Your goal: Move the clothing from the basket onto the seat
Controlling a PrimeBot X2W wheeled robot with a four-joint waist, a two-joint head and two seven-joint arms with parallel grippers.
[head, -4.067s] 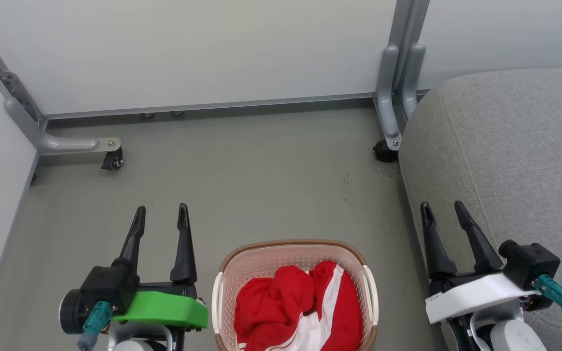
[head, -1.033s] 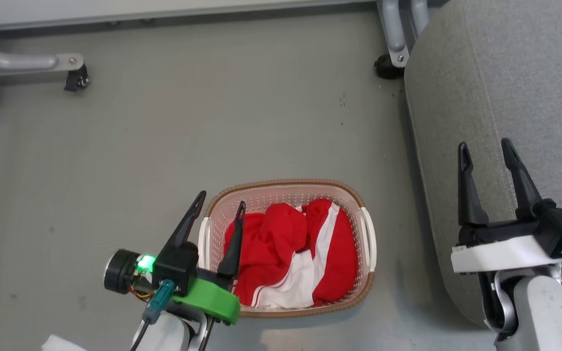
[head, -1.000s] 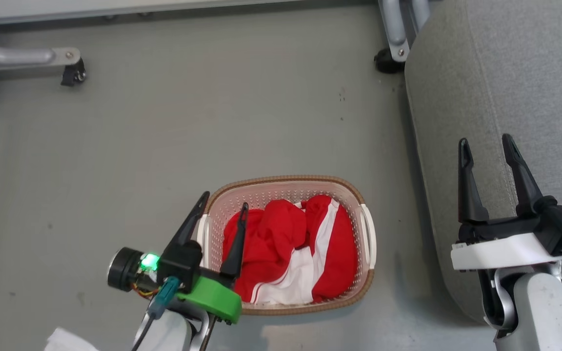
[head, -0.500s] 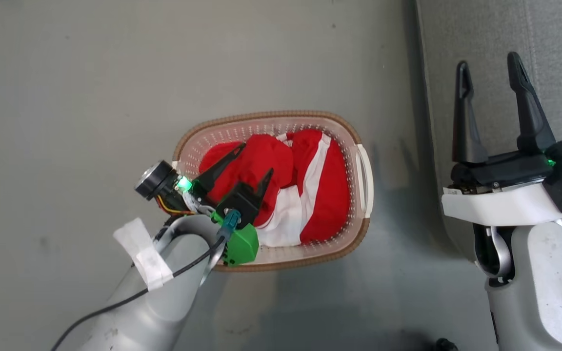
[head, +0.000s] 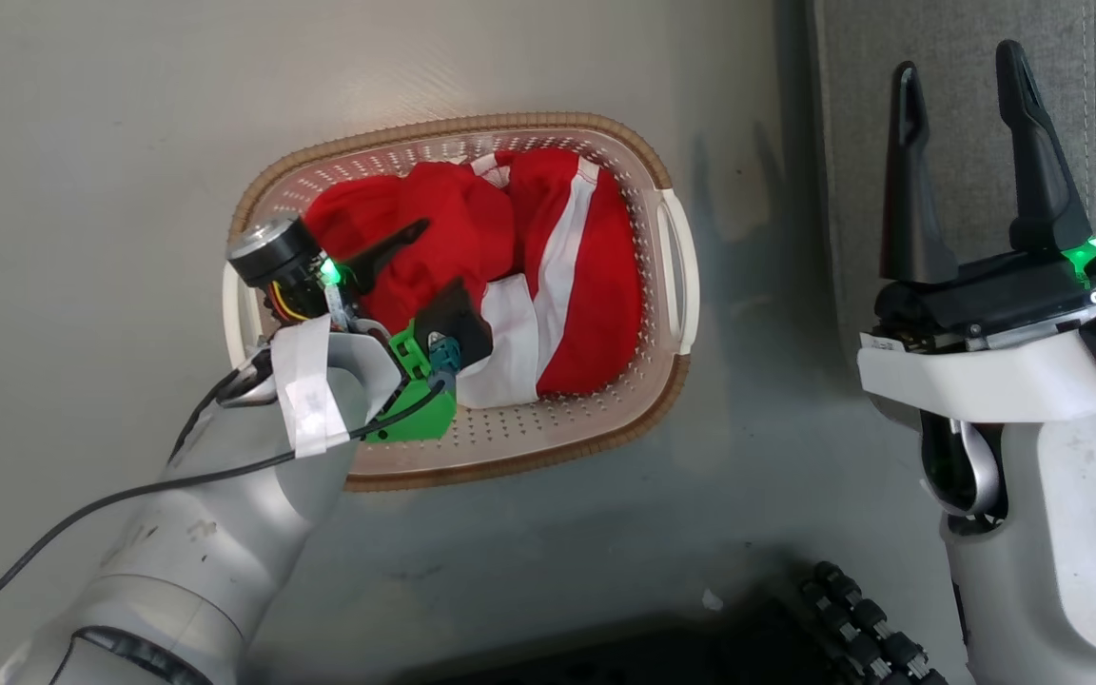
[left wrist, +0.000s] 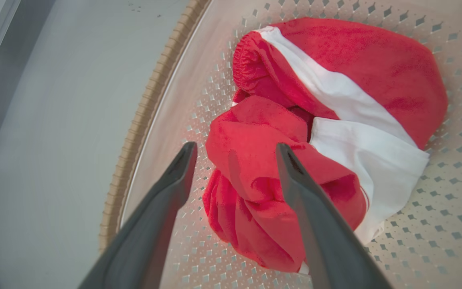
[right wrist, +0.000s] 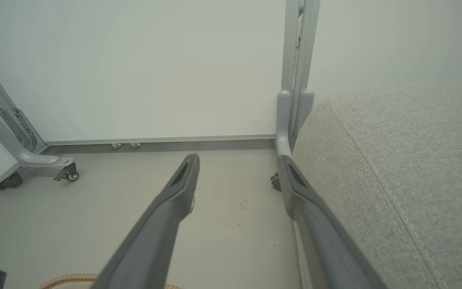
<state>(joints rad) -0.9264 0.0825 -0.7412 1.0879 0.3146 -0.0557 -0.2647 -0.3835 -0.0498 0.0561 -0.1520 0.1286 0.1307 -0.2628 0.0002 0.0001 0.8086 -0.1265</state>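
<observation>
Left gripper (left wrist: 236, 148), jaws spread astride a red fold of the clothing (head: 548, 266), which lies heaped in the basket (head: 472, 128) on the floor. Right gripper (head: 959, 57), jaws spread and empty, near the seat (right wrist: 395, 160). Risk: a shallow pinch may slip off, or a fingertip may catch the basket's holes.

Head view: left forearm (head: 225, 533) covers near-left rim of basket (head: 472, 124) & part of clothing (head: 596, 285). Seat (head: 962, 143) cut off at top & right edges. Right wrist view: basket just a rim sliver at btm edge.
</observation>
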